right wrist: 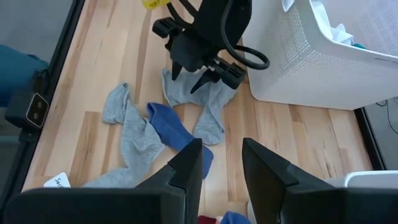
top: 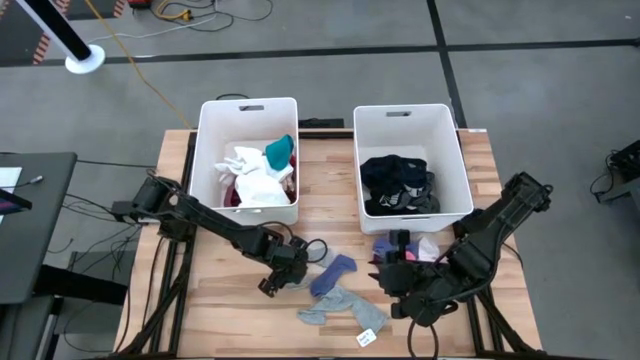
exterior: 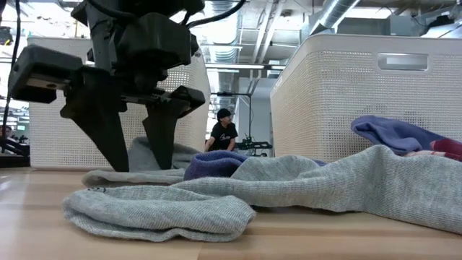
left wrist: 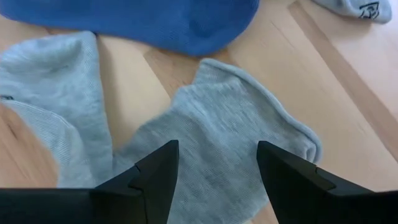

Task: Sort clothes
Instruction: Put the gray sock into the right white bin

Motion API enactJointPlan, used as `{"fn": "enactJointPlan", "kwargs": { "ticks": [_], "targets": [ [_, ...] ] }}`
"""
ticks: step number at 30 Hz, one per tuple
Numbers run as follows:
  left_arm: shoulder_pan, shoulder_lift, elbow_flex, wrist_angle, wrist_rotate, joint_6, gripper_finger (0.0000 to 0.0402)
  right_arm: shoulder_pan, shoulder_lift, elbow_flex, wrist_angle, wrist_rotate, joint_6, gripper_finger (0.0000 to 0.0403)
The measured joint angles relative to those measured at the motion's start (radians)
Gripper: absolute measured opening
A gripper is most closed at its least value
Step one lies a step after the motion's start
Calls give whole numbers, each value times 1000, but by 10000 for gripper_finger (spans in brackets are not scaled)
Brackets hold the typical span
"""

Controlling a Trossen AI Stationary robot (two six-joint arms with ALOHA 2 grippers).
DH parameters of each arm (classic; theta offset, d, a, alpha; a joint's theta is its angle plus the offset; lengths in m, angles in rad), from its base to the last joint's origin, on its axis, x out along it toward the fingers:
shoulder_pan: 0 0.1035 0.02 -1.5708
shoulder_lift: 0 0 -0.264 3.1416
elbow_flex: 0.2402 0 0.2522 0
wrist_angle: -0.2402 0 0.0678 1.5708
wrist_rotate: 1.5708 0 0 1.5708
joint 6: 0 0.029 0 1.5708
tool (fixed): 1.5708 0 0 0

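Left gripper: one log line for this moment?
left gripper: jaws open, over grey sock, nothing held | right gripper: open, empty, waiting by right bin | blue sock: on table

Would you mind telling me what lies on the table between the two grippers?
In the high view, a blue sock and grey socks lie on the wood between the left gripper and the right gripper. The right wrist view shows the same.

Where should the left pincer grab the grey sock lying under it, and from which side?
Probably from straight above: the flat grey cotton sock lies limp on the wooden table, directly between the open left pincer fingers. Pinch its wrinkled middle, where fabric bunches up, rather than the thin cuff edge.
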Motion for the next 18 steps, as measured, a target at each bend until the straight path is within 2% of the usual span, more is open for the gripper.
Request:
{"fn": "enactJointPlan", "kwargs": {
  "ticks": [4,8,18],
  "targets": [
    [0,1,-21,27,0,-3,199,0,0,0,7,0,0,127],
    [0,1,-22,37,0,-6,165,0,0,0,11,0,0,127],
    [0,1,-22,42,0,35,10,0,31,0,35,-1,-5,127]
  ]
}}
